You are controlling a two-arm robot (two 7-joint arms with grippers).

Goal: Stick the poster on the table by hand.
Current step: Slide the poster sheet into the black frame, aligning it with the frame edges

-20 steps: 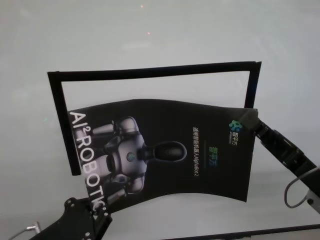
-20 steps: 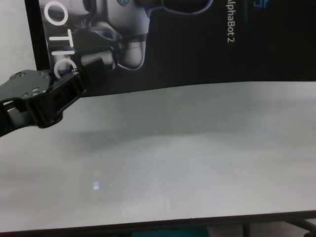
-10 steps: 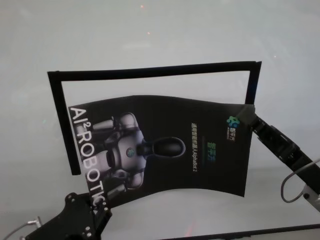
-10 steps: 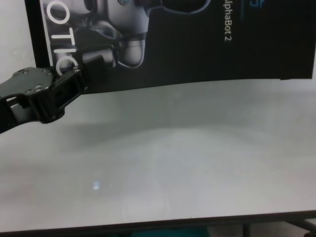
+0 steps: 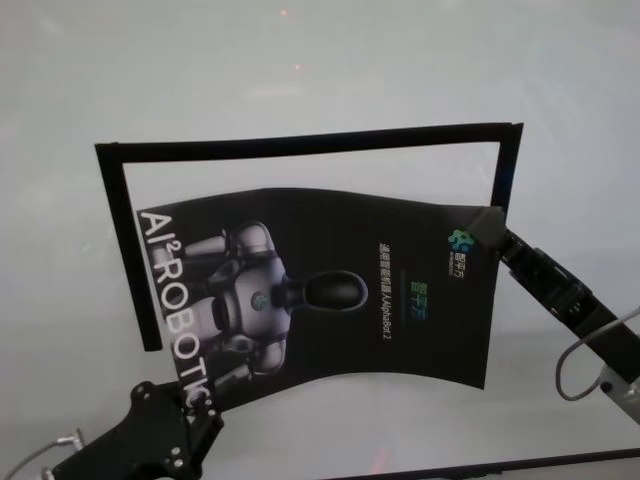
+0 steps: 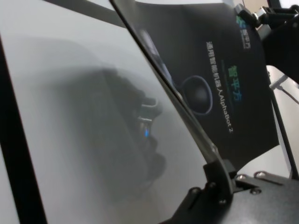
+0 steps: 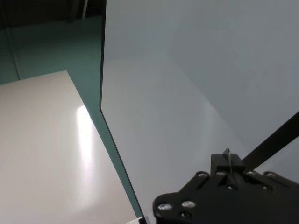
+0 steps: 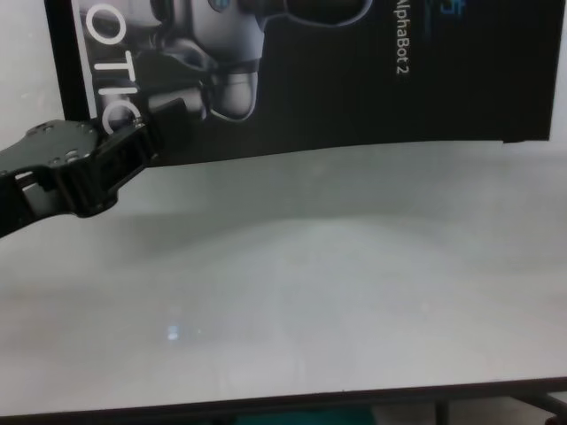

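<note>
We see the poster [image 5: 340,300] held above the table [image 5: 300,80] by two grippers, one at each of two diagonally opposite corners. The sheet lies inside a black strip frame [image 5: 300,143] marked on the table; that frame runs along the far side and down both short sides, and the poster's far edge stays apart from its far strip. The sheet bows, with its near edge arched in the head view. No containers appear in any view.

The left gripper [image 5: 190,405] reaches in from the near left. Its fingers are closed on the poster's near-left corner, beside the white lettering; the chest view shows one finger [image 8: 173,119] lying over the printed face. In the left wrist view we see the sheet edge-on, rising away from the clamp [image 6: 217,170], with the table below carrying a blurred reflection of the robot.

The right gripper [image 5: 490,228] comes in from the right on a long dark forearm. Its tip is pinched on the far-right corner of the poster, next to the small coloured logo [image 5: 460,241] and just beside the frame's right strip.

The right wrist view shows only the gripper body [image 7: 224,196], the table surface and its edge; the held corner cannot be made out there. The chest view cuts off the poster's upper part and does not show the right gripper. The left arm is cut off at the bottom of the head view.
</note>
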